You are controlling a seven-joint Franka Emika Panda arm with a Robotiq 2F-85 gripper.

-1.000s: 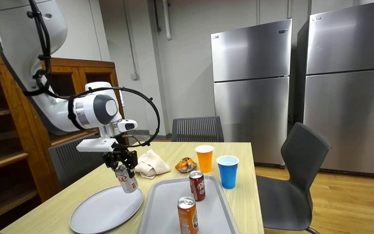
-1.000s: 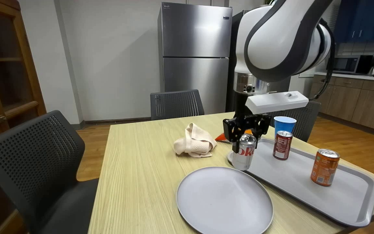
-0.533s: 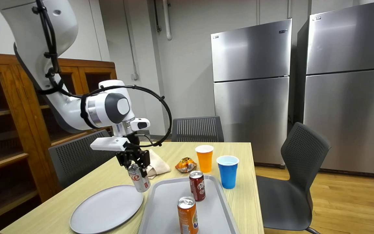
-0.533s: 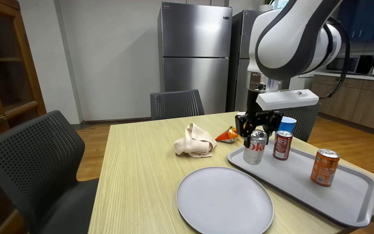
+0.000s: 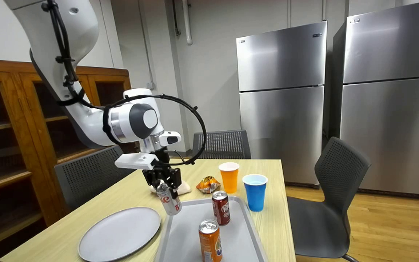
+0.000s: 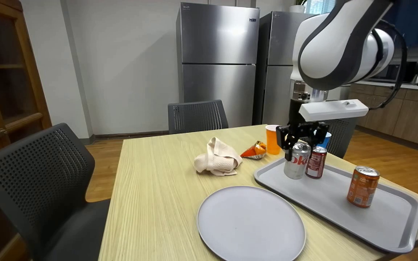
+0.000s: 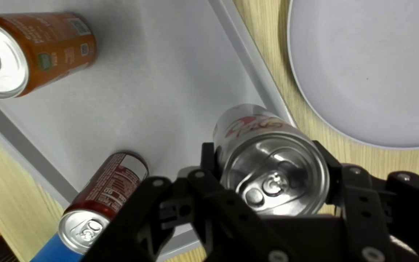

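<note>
Gripper [image 7: 267, 159]: clamped on the silver can [image 5: 170, 202], which appears tilted, beside the rim of the grey tray [image 7: 158, 72]; clearance beneath cannot be confirmed. Hazards: lowering here could snag the can's base on that rim. The dark red can [image 7: 107, 185] stands between eight and nine o'clock of it in the wrist view; sideways drift could topple it. Weak grip on smooth metal could worsen the tilt.
</note>
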